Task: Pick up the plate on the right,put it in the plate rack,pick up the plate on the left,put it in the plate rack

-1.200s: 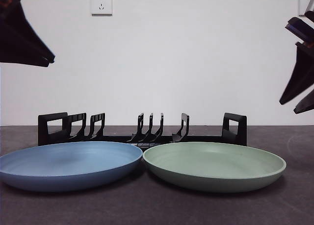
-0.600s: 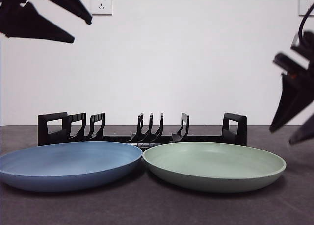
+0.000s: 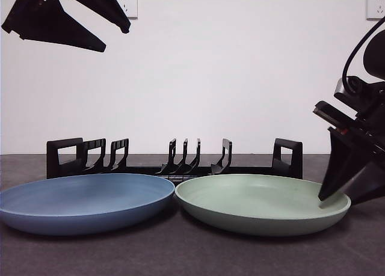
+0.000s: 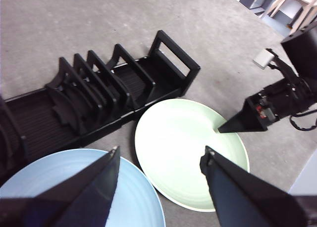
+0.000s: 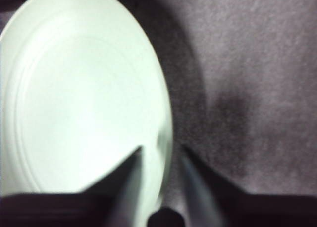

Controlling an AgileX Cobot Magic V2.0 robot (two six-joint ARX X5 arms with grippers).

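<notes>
Right end effector straddling the green plate's rim

The left end effector (image 3: 114, 38) is hovering upper left, jaws apart; the black plate rack (image 3: 174, 162) is running left-right behind the flat-lying blue plate (image 3: 84, 201) and pale green plate (image 3: 261, 202); at lower right the right end effector (image 3: 340, 198) is tilting down, jaws apart astride the green plate's edge.

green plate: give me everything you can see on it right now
The round, shallow pale green plate, matte and plastic-looking, lies flat and upright on the dark grey table, in front of the long black pronged plate rack. It is empty. Its rim meets or nearly meets the blue plate beside it. The right gripper straddles its outer rim, jaws open, one inside and one outside; whether they touch it is unclear.
</notes>
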